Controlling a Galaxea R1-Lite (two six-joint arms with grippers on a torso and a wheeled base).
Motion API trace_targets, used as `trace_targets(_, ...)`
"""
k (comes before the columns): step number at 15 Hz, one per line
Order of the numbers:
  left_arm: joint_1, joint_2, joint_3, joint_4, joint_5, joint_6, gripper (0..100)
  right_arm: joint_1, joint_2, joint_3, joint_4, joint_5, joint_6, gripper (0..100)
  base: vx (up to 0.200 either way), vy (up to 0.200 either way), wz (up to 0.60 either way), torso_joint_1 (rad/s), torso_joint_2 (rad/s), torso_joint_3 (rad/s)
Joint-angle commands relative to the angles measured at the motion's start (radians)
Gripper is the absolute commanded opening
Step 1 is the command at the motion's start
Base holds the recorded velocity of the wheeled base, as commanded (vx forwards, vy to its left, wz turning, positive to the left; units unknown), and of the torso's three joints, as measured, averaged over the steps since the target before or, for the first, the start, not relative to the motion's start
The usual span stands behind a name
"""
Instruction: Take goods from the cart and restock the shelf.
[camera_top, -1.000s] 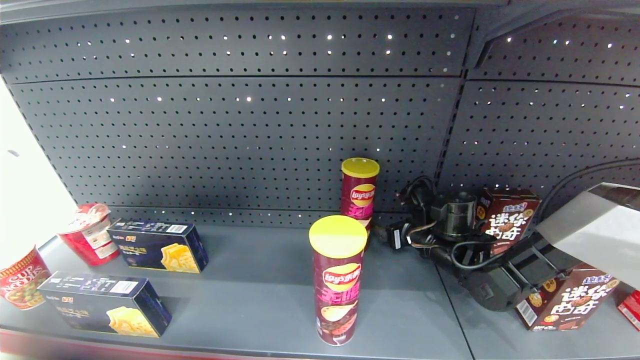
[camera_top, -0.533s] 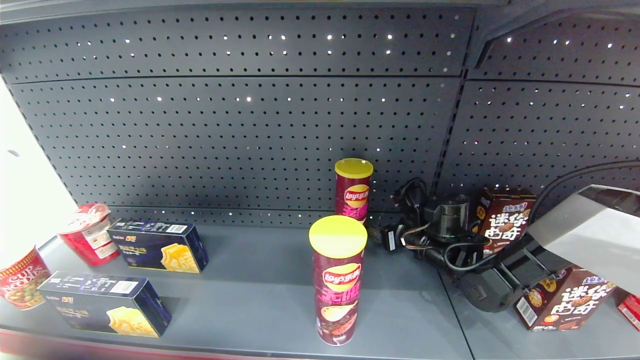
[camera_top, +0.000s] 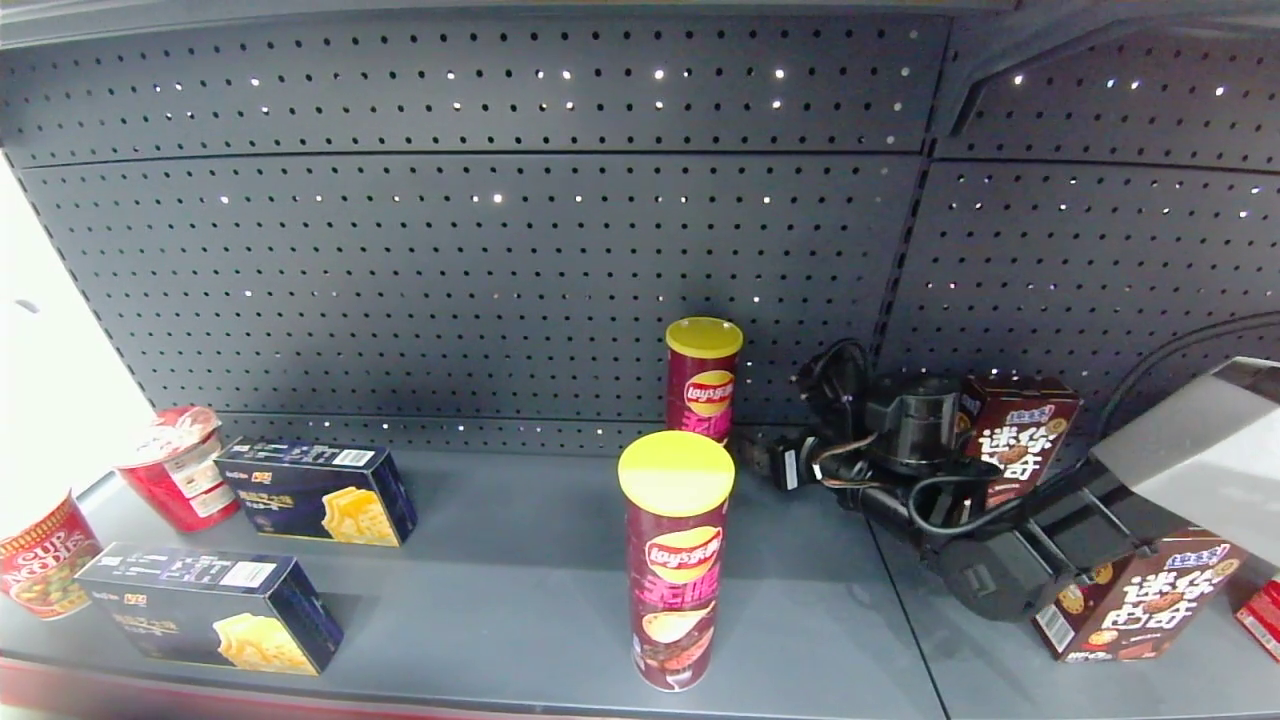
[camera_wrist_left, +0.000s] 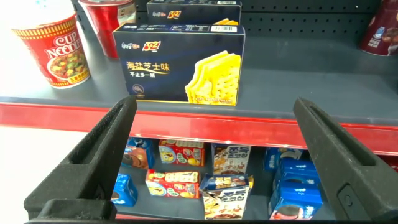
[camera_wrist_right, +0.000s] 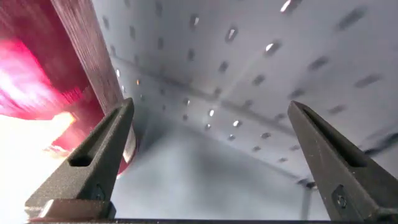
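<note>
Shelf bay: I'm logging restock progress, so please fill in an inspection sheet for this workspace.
Surface: grey shelf, bare in the middle.
Job's things: rear chip can and front chip can upright; cracker boxes and noodle cups at left; cookie boxes at right.
Clutter: nothing seen.
End effectors: right end effector open beside the rear chip can; left end effector open, empty, facing the shelf front.
Cables: black cables looped on the right wrist.
Surroundings: perforated back panel; stocked lower shelf.

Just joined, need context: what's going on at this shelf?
Restocking in progress. The right pincer sits open close beside the rear chip can, which stands upright at the back of the shelf, behind a second chip can near the front. The left pincer hangs open and empty before the shelf's red edge, facing a cracker box.
</note>
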Motion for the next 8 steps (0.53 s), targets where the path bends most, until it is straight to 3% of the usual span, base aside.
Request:
trace_targets(1,0.0,0.001,0.0,0.0,0.0,0.0,100,-0.002,-0.128,0.039,0.002,0.004,0.0,100,0.0,0.0,0.0,0.0,0.0,0.0)
trace_targets(6,0.0,0.001,0.0,0.0,0.0,0.0,100,0.013,-0.383,0.258,0.0,0.022,0.0,100,0.0,0.0,0.0,0.0,0.0,0.0)
trace_targets(8,0.0,0.001,0.0,0.0,0.0,0.0,100,0.064,-0.545,0.384,0.002,0.025,-0.002,100,0.0,0.0,0.0,0.0,0.0,0.0)
